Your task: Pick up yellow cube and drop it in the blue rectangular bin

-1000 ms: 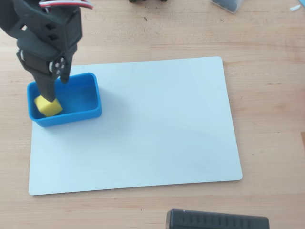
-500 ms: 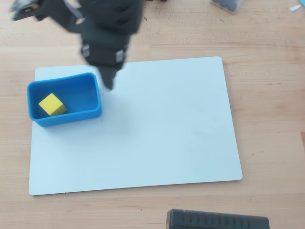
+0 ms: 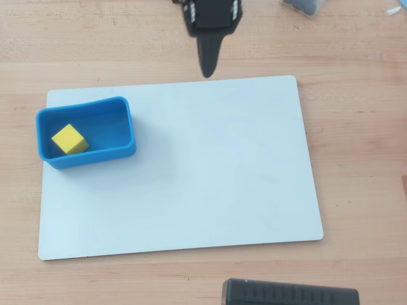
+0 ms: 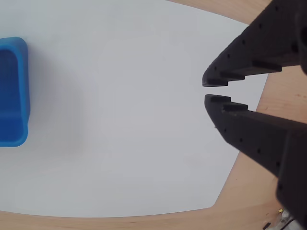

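The cube (image 3: 69, 140) sits inside the bin (image 3: 124, 127), near its lower left in the overhead view, so the task looks done. The gripper (image 4: 211, 91) hangs empty well away from the bin, up by the far edge of the white board (image 3: 210, 178); the wrist view shows its fingers (image 4: 240, 67) nearly together, only a narrow slit between the tips, with nothing in them. Little can go wrong now, I judge: the main risk would be a sweep toward the bin that nudges its wall and slides it, since it looks light and rests loose on the smooth board. The bin lies at the board's left end, close to that edge, so a shove could push it onto the wooden table (image 3: 356, 127). Most of the board is bare, leaving wide room. A dark box (image 3: 289, 293) lies at the near edge of the overhead view, well off
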